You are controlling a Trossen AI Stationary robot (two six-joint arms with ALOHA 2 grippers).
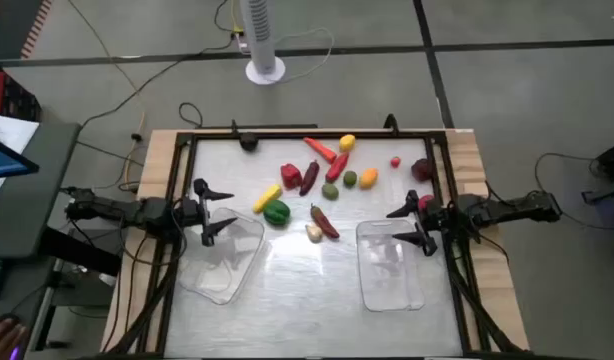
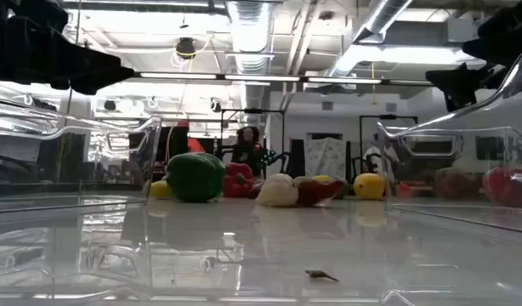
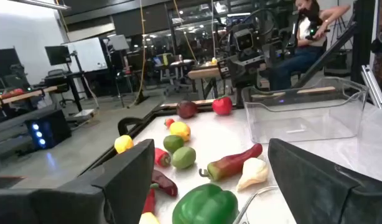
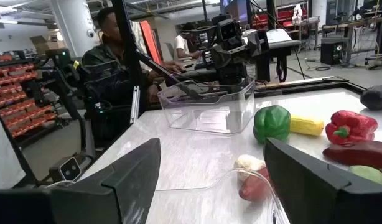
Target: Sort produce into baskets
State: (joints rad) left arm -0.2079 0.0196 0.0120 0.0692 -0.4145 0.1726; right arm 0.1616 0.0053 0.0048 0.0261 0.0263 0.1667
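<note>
The produce lies loose on the table's far middle: a green pepper (image 1: 276, 212), yellow corn (image 1: 267, 198), a red pepper (image 1: 291, 176), a carrot (image 1: 320, 149), a lemon (image 1: 347, 142), garlic (image 1: 314, 232) and several more. Two clear trays rest flat on the table, one near left (image 1: 227, 270) and one near right (image 1: 392, 270). My left gripper (image 1: 209, 212) is open and empty at the left tray's far left corner, facing the green pepper (image 3: 206, 202). My right gripper (image 1: 415, 225) is open and empty at the right tray's far right corner, beside a red apple (image 1: 424, 203).
A dark frame (image 1: 317, 134) edges the table's far side and both sides. A dark red fruit (image 1: 421, 169) and a small red piece (image 1: 395, 161) lie at the far right. People sit in the room beyond the table (image 4: 113, 56).
</note>
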